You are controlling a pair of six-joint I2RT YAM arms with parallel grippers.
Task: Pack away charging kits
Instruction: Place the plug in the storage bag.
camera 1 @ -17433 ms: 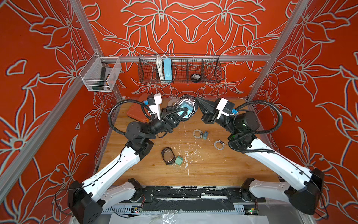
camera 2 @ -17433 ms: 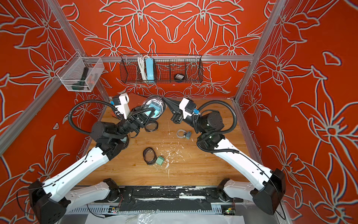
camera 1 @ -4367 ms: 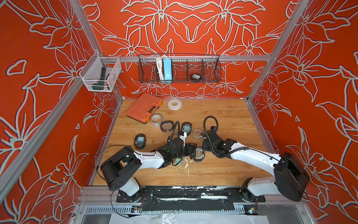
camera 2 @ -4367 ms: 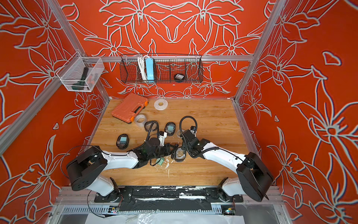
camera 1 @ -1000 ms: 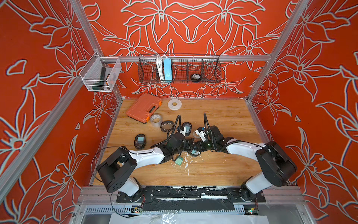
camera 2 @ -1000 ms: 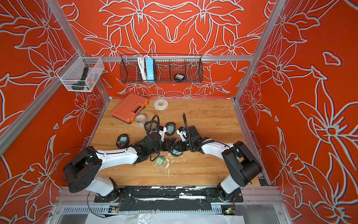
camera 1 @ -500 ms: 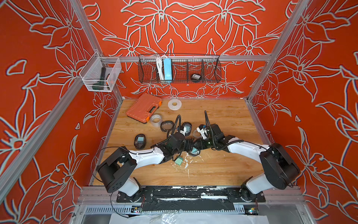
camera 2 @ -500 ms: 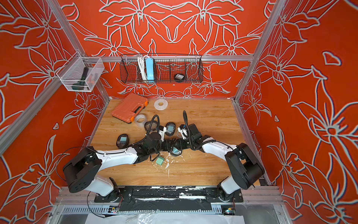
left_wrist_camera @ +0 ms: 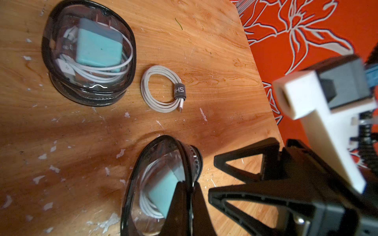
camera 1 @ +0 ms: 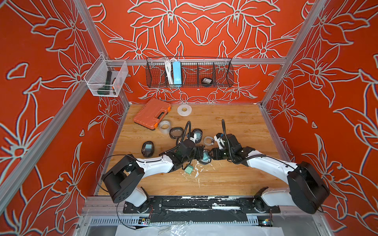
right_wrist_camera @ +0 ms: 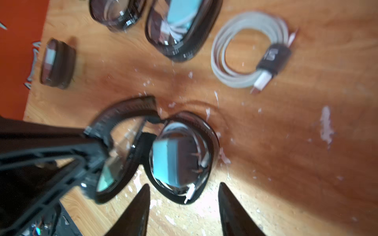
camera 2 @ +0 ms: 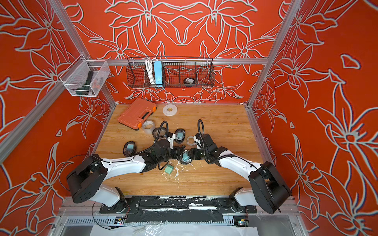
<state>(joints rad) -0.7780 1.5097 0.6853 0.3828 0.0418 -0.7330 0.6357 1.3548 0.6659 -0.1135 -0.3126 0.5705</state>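
Wood-grain bench (camera 1: 225, 183) in both top views, flecked with white scraps. Near its middle an open pouch (camera 1: 205, 159) with a teal adapter (camera 1: 204, 156) inside, set between the left gripper (camera 1: 198, 155) and the right gripper (camera 1: 213, 156), the arms meeting almost nose to nose. Too small here to read the pouch's long axis. Just on the near side, a loose adapter (camera 1: 188, 169); just beyond, a coiled white cable (camera 1: 208, 140) and a packed pouch (camera 1: 197, 133). In the left wrist view, left gripper (left_wrist_camera: 189, 185) clenched on the rim of the open pouch (left_wrist_camera: 155, 183), clear lid tilted up off the wood, its oval running lengthwise along the fingers. Right gripper (left_wrist_camera: 212, 176) opposite, jaws parted, grasping nothing. Farther off, coiled white cable (left_wrist_camera: 163, 92) flat beside the packed pouch (left_wrist_camera: 88, 51). In the right wrist view, blurred: base of the open pouch (right_wrist_camera: 180, 126) flat on the bench, long axis aimed into the gap of the right gripper (right_wrist_camera: 184, 185), fingers (right_wrist_camera: 141, 204) well apart. Lid lying out sideways in the left gripper's pinch. Teal adapter (right_wrist_camera: 165, 159) in the base, white cable curled round it, prongs turned away from the lid.
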